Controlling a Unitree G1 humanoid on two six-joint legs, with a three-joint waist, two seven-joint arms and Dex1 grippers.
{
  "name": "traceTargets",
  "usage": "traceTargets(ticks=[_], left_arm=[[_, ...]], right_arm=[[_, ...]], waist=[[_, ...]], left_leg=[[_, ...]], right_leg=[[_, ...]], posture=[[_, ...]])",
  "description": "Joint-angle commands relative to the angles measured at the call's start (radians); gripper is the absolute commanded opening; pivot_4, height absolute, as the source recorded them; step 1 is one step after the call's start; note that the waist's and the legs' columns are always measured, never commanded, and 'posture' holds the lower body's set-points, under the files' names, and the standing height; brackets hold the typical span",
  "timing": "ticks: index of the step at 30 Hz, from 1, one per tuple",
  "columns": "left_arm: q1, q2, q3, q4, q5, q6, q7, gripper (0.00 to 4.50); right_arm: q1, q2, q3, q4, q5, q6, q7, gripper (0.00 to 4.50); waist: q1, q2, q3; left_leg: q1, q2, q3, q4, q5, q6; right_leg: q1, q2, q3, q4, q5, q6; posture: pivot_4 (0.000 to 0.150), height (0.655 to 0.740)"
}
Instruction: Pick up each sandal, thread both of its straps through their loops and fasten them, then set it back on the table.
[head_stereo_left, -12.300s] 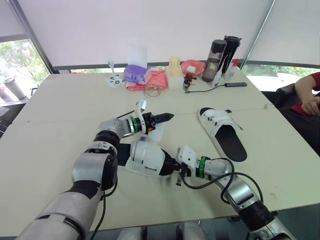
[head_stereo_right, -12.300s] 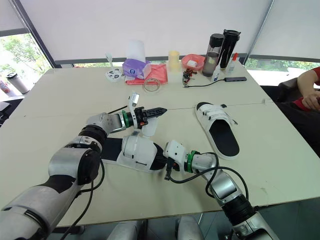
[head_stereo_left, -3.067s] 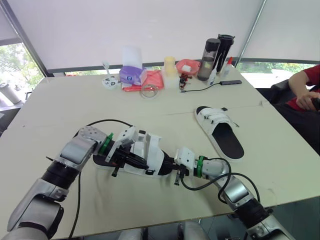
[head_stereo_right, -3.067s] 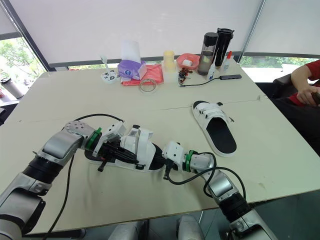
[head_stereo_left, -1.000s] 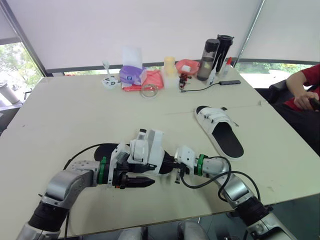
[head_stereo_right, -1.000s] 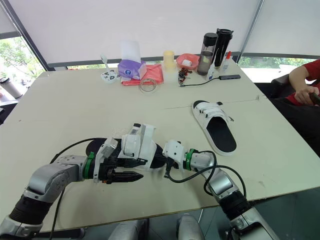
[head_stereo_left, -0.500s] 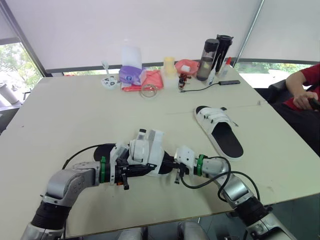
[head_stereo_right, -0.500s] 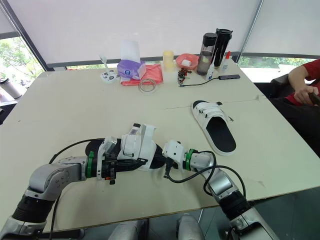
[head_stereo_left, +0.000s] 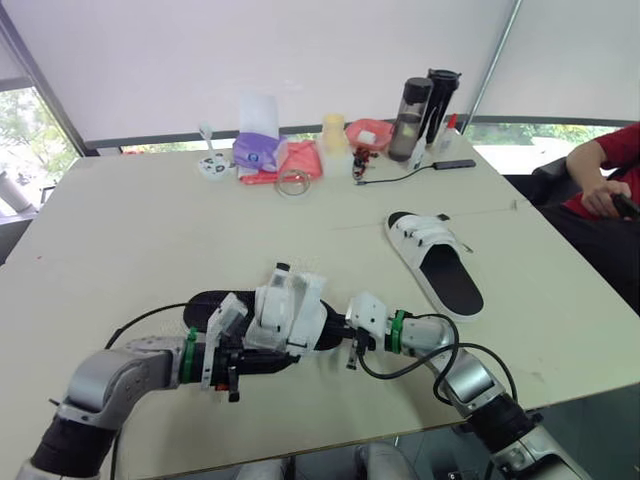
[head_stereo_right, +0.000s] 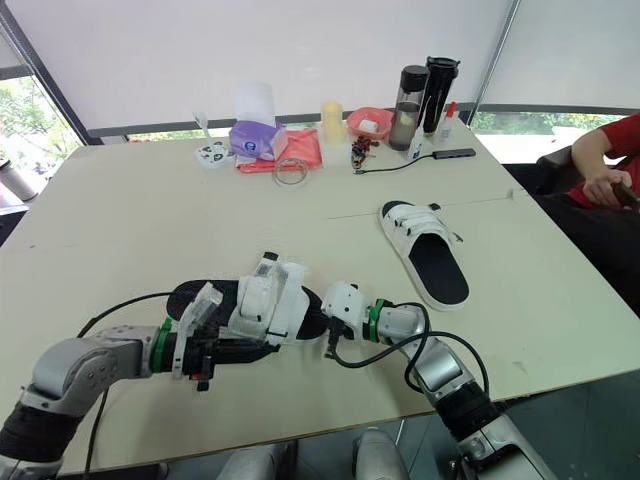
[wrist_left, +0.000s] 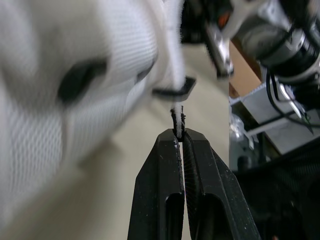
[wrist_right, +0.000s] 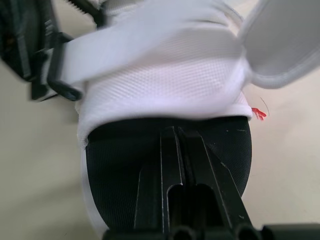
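The near white sandal (head_stereo_left: 285, 318) with a black footbed lies in front of me, its upper raised. My left gripper (wrist_left: 179, 134) is shut on the tip of a white strap (wrist_left: 177, 118), just below a black loop (wrist_left: 174, 93) on the sandal's side. In the left eye view the left gripper (head_stereo_left: 272, 357) sits at the sandal's near edge. My right gripper (head_stereo_left: 332, 328), shut and empty, presses on the toe end of the black footbed (wrist_right: 165, 145). A second white sandal (head_stereo_left: 437, 262) lies flat on the table to the right.
Two dark bottles (head_stereo_left: 420, 105), a pink bowl (head_stereo_left: 367, 132), a purple packet (head_stereo_left: 255, 152), a pink cloth (head_stereo_left: 300, 160) and a cable (head_stereo_left: 400, 175) stand along the far edge. A person's arm in a red sleeve (head_stereo_left: 600, 175) is at the right. The table's front edge (head_stereo_left: 300, 445) is close.
My left gripper has moved toward me and to the left, then shut on the strap tip. The right gripper keeps the same place. The camera shifted slightly.
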Motion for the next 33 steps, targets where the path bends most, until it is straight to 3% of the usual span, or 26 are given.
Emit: traceTargets(ticks=[1,6,14,17,20,26,33], left_arm=[[0.01,0.019,0.005,-0.027,0.0,-0.013,-0.017,0.06],[0.039,0.045,-0.015,-0.01,0.03,-0.037,-0.04,0.06],[0.157,0.202,-0.102,-0.056,0.114,-0.158,-0.202,0.06],[0.174,0.241,-0.122,-0.056,0.138,-0.206,-0.252,0.06],[0.186,0.253,-0.135,-0.055,0.156,-0.251,-0.279,0.06],[0.101,0.198,-0.059,-0.061,0.031,-0.198,-0.28,0.06],[-0.066,0.111,0.102,-0.063,-0.235,-0.011,-0.188,0.06]], right_arm=[[0.057,-0.039,0.035,0.191,-0.108,0.095,-0.024,0.0],[0.053,-0.04,0.036,0.196,-0.11,0.093,-0.022,0.0],[0.048,-0.042,0.036,0.203,-0.111,0.09,-0.02,0.0],[0.047,-0.042,0.036,0.203,-0.111,0.09,-0.02,0.0],[0.047,-0.042,0.038,0.206,-0.111,0.088,-0.02,0.0],[0.043,-0.043,0.042,0.212,-0.111,0.083,-0.021,0.0],[0.039,-0.041,0.044,0.22,-0.114,0.077,-0.021,0.0]], waist=[[0.001,0.0,0.0],[-0.001,0.0,0.0],[-0.001,0.001,0.0],[-0.002,0.003,-0.001],[-0.002,0.004,-0.002],[0.001,0.003,-0.001],[0.004,0.002,-0.001]], left_leg=[[0.0,0.0,0.0,0.0,0.0,0.0],[-0.002,0.0,0.0,0.0,0.0,0.0],[-0.003,0.0,0.001,0.0,-0.001,0.001],[-0.013,0.0,0.001,0.0,-0.002,0.001],[-0.014,0.0,0.001,-0.001,-0.002,0.001],[-0.006,0.0,0.002,-0.001,-0.003,0.0],[-0.006,0.0,0.002,-0.001,-0.003,0.0]], right_leg=[[0.0,0.0,0.0,0.0,0.0,0.0],[-0.001,0.0,0.0,-0.004,0.0,0.0],[-0.003,-0.001,0.0,-0.004,0.0,-0.001],[-0.005,0.0,0.0,-0.004,0.0,-0.001],[-0.009,0.0,0.0,-0.002,0.0,-0.001],[-0.012,-0.002,0.0,-0.001,0.002,-0.003],[-0.011,-0.002,0.0,-0.001,0.002,-0.003]], posture=[[0.15,0.74],[0.15,0.74],[0.15,0.74],[0.15,0.74],[0.15,0.74],[0.15,0.74],[0.15,0.74]])
